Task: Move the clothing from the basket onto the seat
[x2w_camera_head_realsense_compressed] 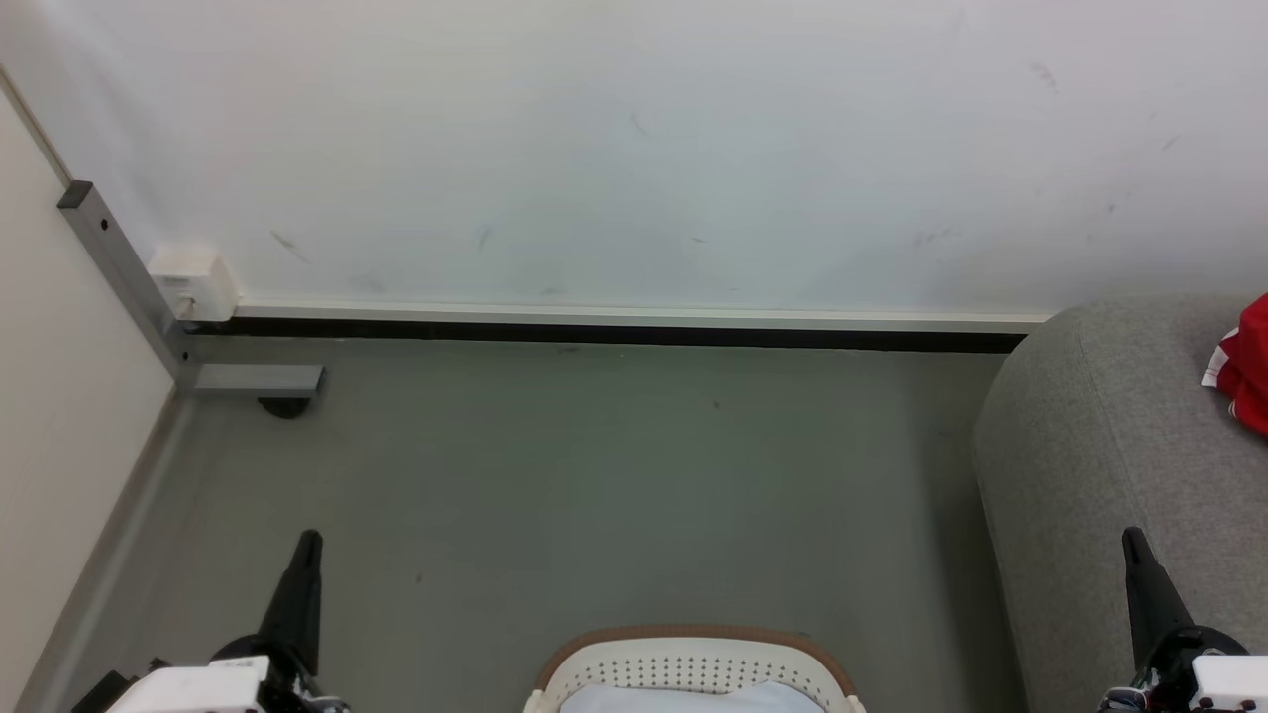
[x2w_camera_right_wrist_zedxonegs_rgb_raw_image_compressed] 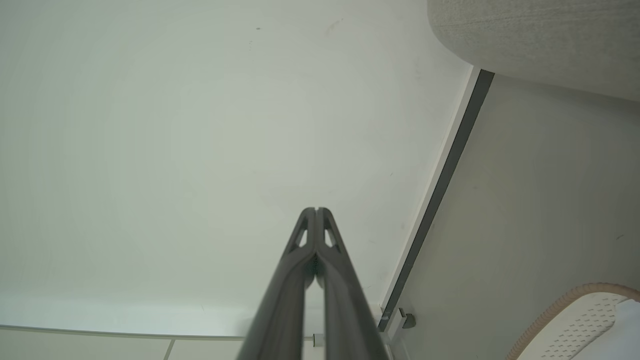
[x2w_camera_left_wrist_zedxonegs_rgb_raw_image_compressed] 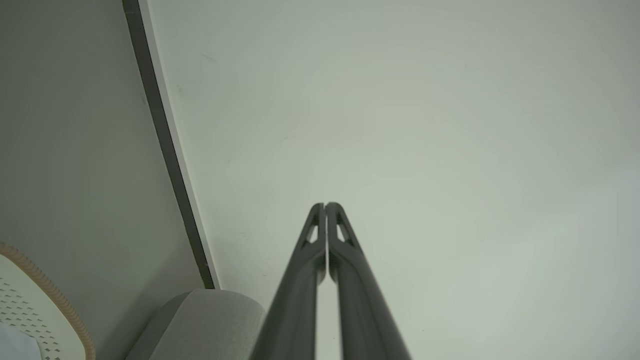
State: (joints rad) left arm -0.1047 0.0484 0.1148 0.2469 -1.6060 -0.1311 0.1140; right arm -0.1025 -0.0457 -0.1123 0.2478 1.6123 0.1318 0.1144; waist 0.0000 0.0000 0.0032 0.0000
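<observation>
Dark fingers pressed together, my left pincer (x2w_camera_head_realsense_compressed: 307, 543) hangs left of the one basket (x2w_camera_head_realsense_compressed: 693, 637), which holds a pale cloth (x2w_camera_head_realsense_compressed: 693, 699). On the one seat (x2w_camera_head_realsense_compressed: 1090, 446), up and right of my equally closed right pincer (x2w_camera_head_realsense_compressed: 1134, 537), lies the single red clothing (x2w_camera_head_realsense_compressed: 1250, 368), cropped, axis unclear. My right arm is nearer.

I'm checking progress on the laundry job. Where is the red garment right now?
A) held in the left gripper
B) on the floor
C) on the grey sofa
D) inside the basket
C: the red garment lies on the grey sofa at the head view's right edge, while the basket holds a pale cloth.
</observation>
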